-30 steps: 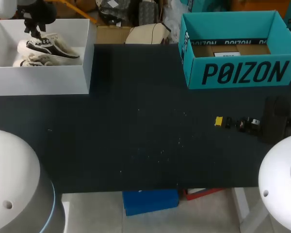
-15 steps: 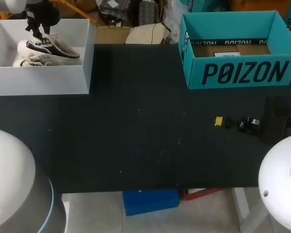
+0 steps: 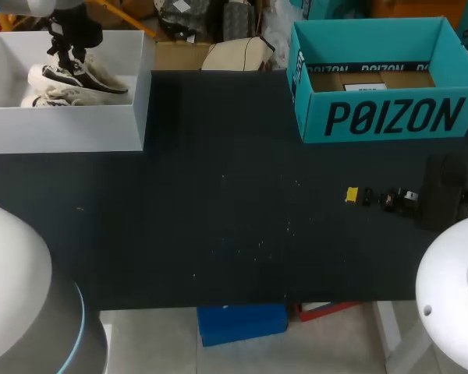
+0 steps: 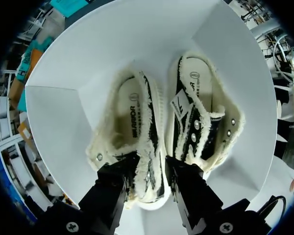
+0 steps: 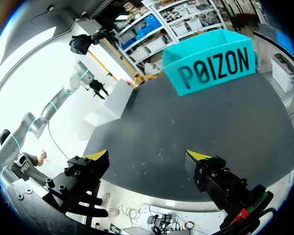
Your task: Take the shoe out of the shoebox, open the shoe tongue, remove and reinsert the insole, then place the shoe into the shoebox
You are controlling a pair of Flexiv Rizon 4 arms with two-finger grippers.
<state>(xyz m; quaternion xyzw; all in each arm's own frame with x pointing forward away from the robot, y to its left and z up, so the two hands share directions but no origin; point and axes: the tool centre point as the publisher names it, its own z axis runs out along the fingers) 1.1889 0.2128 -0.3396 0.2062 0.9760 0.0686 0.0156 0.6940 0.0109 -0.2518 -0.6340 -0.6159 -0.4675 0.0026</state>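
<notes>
As left fingers (image 4: 111, 182) clasp shoe (image 4: 148, 147), printed insole (image 4: 131, 108), white shoebox (image 4: 54, 117)

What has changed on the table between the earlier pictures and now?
The left tool moved a little toward the head view's right, over the shoes in the white shoebox. Neither shoe has been lifted, and I cannot tell whether one is gripped yet. The shoes, the teal box and the right tool stayed where they were.
</notes>
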